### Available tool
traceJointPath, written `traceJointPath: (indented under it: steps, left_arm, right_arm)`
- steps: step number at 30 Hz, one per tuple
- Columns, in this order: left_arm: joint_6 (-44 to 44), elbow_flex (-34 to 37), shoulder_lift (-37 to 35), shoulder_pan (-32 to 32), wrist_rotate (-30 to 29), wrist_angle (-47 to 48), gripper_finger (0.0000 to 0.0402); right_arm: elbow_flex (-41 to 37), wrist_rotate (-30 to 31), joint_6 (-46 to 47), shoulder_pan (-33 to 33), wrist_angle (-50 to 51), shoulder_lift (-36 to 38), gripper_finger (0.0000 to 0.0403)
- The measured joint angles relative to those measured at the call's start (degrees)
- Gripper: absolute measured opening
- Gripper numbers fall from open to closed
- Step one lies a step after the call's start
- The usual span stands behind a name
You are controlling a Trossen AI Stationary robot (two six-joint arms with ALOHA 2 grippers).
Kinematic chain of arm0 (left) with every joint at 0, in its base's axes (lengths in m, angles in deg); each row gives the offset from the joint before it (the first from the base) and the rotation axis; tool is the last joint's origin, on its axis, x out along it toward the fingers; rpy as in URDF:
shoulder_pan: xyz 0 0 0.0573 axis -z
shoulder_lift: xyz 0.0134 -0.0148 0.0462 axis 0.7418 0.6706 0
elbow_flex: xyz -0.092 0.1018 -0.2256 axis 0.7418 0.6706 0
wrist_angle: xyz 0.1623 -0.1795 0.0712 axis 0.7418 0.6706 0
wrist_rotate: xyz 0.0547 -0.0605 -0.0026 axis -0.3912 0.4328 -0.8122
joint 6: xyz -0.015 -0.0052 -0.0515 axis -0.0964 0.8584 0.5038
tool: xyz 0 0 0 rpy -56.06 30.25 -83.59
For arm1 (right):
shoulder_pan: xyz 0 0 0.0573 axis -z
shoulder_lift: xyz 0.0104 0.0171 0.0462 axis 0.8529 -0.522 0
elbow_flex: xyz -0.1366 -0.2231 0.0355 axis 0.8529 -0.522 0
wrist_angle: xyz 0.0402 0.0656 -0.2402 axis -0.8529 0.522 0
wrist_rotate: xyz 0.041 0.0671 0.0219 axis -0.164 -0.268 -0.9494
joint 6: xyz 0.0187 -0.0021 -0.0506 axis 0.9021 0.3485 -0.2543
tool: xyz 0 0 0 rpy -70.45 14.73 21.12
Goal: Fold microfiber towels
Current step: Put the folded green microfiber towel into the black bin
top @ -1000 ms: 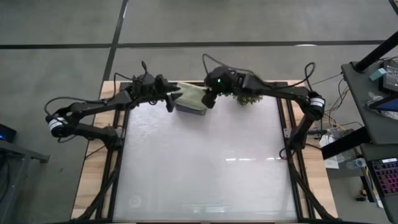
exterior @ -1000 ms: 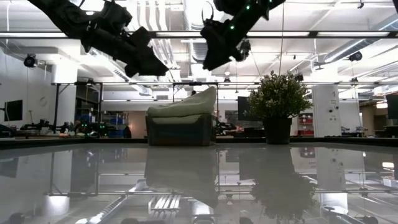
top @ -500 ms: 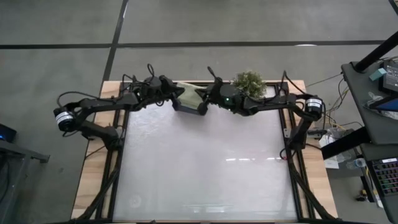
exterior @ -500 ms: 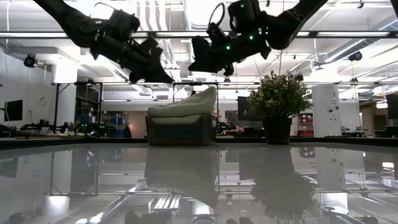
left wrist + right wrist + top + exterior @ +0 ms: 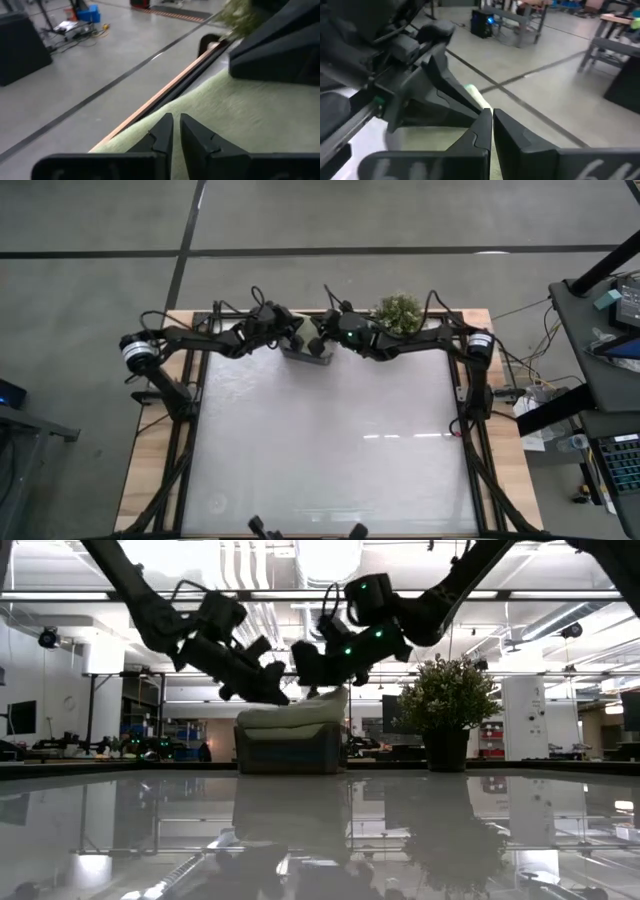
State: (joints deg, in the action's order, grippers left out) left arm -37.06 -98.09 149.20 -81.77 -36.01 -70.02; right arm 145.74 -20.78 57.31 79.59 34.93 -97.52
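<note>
A stack of light green microfiber towels (image 5: pixel 300 712) lies in a small dark tray (image 5: pixel 288 750) at the table's far edge, its right side humped up. Both grippers meet over it. My left gripper (image 5: pixel 282 698) comes in from the left, slanting down, and is shut with its tips on the top towel (image 5: pixel 240 110). My right gripper (image 5: pixel 302 670) comes in level from the right, just above the stack, and is shut. In the high view the two grippers (image 5: pixel 298 340) (image 5: pixel 316 343) hide most of the towels. My left gripper has its fingertips (image 5: pixel 162 131) on the top towel's upper face (image 5: pixel 175 150), close to its far edge, slanting down from the table's left. A thin strip of green shows between the fingers. The towel still lies on the stack. My right gripper is shut beside a pale green bit of towel (image 5: pixel 474 94); I cannot tell whether it touches it.
A bushy potted plant (image 5: pixel 400 312) stands right of the tray at the far edge, close under my right arm. The glossy white table top (image 5: pixel 330 440) spreads out in front of the tray toward the near edge.
Both grippers have come down and inward onto the towel stack, from above and either side of the tray. My right gripper has tipped from pointing steeply down to about level. The stack has kept its shape and place.
</note>
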Motion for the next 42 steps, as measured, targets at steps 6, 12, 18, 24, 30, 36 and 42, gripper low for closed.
traceJointPath:
  steps: [6, 12, 18, 24, 30, 36, 42]
  left_arm:
    - [0.45, -0.11, 2.98, -0.56, -3.48, 0.06, 0.0019]
    - [0.47, 0.06, 3.20, -0.64, -3.59, 0.73, 0.0019]
    - [0.58, 0.21, 3.23, -0.64, -3.59, 1.27, 0.0019]
    - [0.58, 0.43, 3.23, -0.64, -3.57, 1.68, 0.0019]
    - [-0.50, -0.06, -2.19, -0.67, -3.61, 6.87, 0.0019]
    - [-4.39, 0.08, -11.69, -0.62, -1.67, 20.75, 0.0019]
    - [-8.83, 0.34, -16.40, -0.65, 0.65, 26.72, 0.0019]
  right_arm:
    - [2.70, 4.30, -1.50, 0.22, 5.33, -2.77, 0.0008]
    - [2.63, 4.34, 3.04, 0.35, 13.63, -3.38, 0.0008]
    - [2.64, 4.35, 3.58, 0.35, 14.73, -3.54, 0.0008]
    - [2.63, 4.34, 3.61, 0.35, 14.84, -3.39, 0.0008]
    - [3.19, 4.34, 2.60, 0.08, 17.15, 0.68, 0.0008]
    - [3.79, -1.80, 3.09, -0.44, 25.29, 6.08, 0.0008]
    - [7.21, -6.03, 3.00, -0.20, 36.06, 7.20, 0.0008]
